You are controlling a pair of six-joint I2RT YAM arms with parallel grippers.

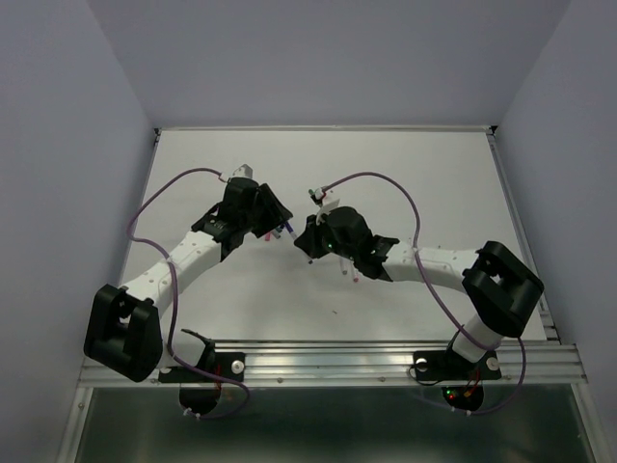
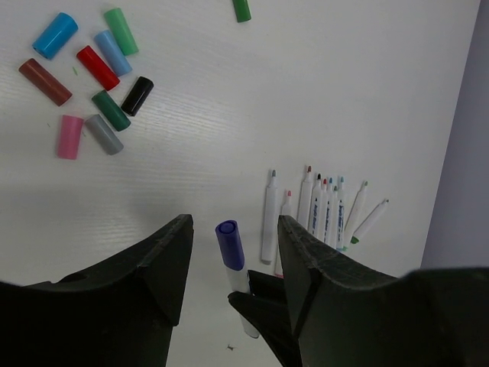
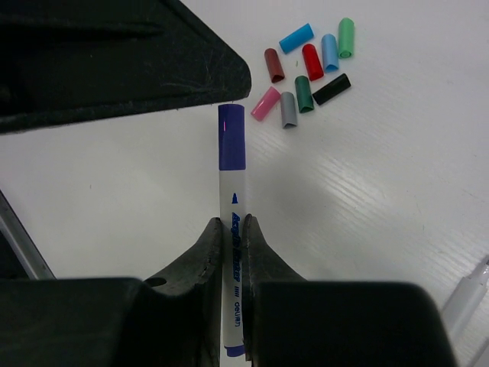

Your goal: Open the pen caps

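Note:
My right gripper [image 3: 232, 222] is shut on the white barrel of a pen [image 3: 232, 260] and holds it above the table. The pen's purple cap [image 3: 231, 138] is still on, pointing at my left gripper. My left gripper [image 2: 235, 223] is open, with one jaw on each side of the purple cap [image 2: 230, 245] and not touching it. In the top view the two grippers, left [image 1: 275, 227] and right [image 1: 307, 237], meet at the table's middle, with the pen [image 1: 287, 231] between them. Several loose pen caps [image 2: 95, 73] in blue, green, red, brown, black, pink and grey lie on the table.
Several uncapped white pens [image 2: 321, 210] lie side by side on the table below my right arm. A lone green cap [image 2: 241, 9] lies apart from the pile. The cap pile also shows in the right wrist view [image 3: 306, 73]. Purple cables loop over both arms.

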